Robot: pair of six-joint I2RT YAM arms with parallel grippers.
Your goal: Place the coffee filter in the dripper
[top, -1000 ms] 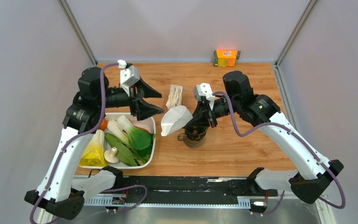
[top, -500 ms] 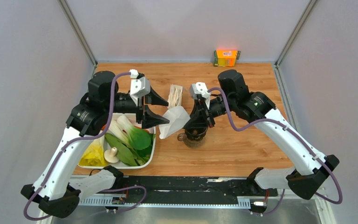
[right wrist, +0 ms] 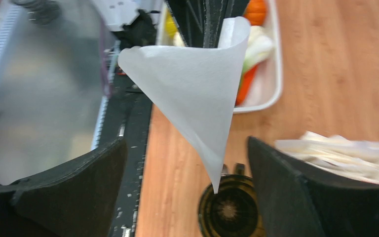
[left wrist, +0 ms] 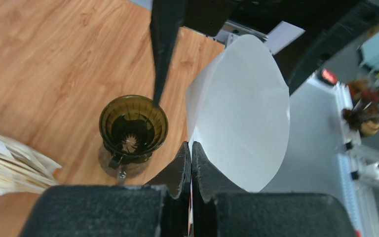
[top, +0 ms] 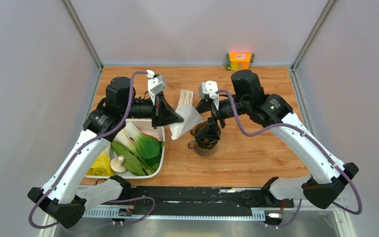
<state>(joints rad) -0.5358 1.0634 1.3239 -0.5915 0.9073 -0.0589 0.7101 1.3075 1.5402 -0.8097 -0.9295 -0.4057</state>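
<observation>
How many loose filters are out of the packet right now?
1: the coffee filter, pinched in the left gripper beside the dripper. None other shows outside the packet.

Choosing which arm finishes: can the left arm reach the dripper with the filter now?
Probably yes: the left gripper pinches the coffee filter, its tip close to the unblocked dripper. The right gripper, open, flanks the tip closely.

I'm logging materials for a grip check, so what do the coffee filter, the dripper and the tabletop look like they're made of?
The coffee filter: thin matte white paper, going by its soft curl. The dripper: glossy dark brown see-through plastic or glass; which one is unclear. The tabletop: wood or wood-look laminate, with visible grain lines.
</observation>
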